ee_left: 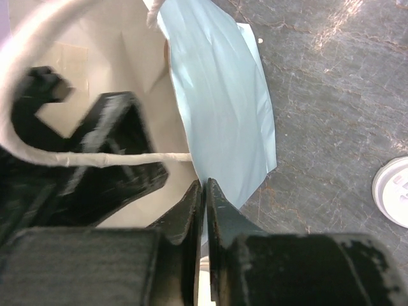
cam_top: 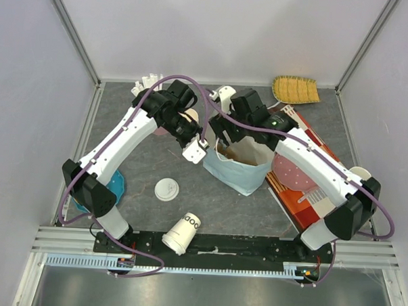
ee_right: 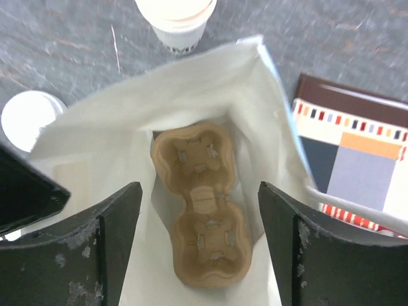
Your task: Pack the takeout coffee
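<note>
**Coffee outside the bag**

Lidded takeout coffee (ee_right: 175, 19) stands upright on the desk (cam_top: 242, 210), just beyond the paper bag (cam_top: 240, 175). The right tool (ee_right: 199, 189) hangs wide open and empty over the bag's mouth. The left tool (ee_left: 205, 191), closed, pinches the bag's rim.

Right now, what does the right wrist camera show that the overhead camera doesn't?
Only the right wrist view looks straight down into the paper bag: a brown cup carrier lies at the bottom with both slots empty, framed by the open fingers of the right gripper. Only the overhead view shows the tipped cup stack at the near edge and the woven yellow mat far back. Both show the bag and the striped book beside it.
</note>
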`<state>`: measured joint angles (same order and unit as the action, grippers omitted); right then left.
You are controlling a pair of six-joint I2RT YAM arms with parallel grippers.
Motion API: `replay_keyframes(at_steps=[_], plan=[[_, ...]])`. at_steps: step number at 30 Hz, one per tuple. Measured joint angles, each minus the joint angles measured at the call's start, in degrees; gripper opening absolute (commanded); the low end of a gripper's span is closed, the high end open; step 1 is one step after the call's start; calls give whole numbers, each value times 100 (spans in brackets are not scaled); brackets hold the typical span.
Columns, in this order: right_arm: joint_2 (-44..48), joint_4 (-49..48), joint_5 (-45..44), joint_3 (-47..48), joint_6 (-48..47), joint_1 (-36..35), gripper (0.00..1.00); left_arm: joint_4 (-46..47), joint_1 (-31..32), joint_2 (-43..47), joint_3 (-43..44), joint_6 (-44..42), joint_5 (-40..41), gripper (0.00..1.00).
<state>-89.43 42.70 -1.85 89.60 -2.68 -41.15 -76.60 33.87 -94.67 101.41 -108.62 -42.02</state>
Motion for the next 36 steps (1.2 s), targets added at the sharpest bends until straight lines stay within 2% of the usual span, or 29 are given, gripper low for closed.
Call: replay_keyframes(at_steps=[2,4,5,10,11,15,16,17,26,36], plan=[[101,17,-24,181,2,0,87,0,0,0,2,7,13,32],[245,24,-63,284,0,0,90,0,0,0,2,9,28,39],[352,28,-105,337,-4,0,93,-2,0,0,2,15,50,48],[778,28,-306,431,-13,0,97,-2,0,0,4,57,149,62],[852,28,-343,435,-11,0,98,-4,0,0,7,63,153,73],[1008,48,-424,511,-11,-2,98,-11,0,0,72,157,201,91],[1025,57,-402,551,-20,0,97,-11,0,0,133,210,229,93],[1051,70,-341,592,-57,0,97,-7,0,2,190,260,258,99],[1552,107,1209,776,-966,-2,98,-4,0,514,358,1346,293,100],[1499,177,2894,1051,-2039,-162,98,9,0,1370,70,3252,251,100]])
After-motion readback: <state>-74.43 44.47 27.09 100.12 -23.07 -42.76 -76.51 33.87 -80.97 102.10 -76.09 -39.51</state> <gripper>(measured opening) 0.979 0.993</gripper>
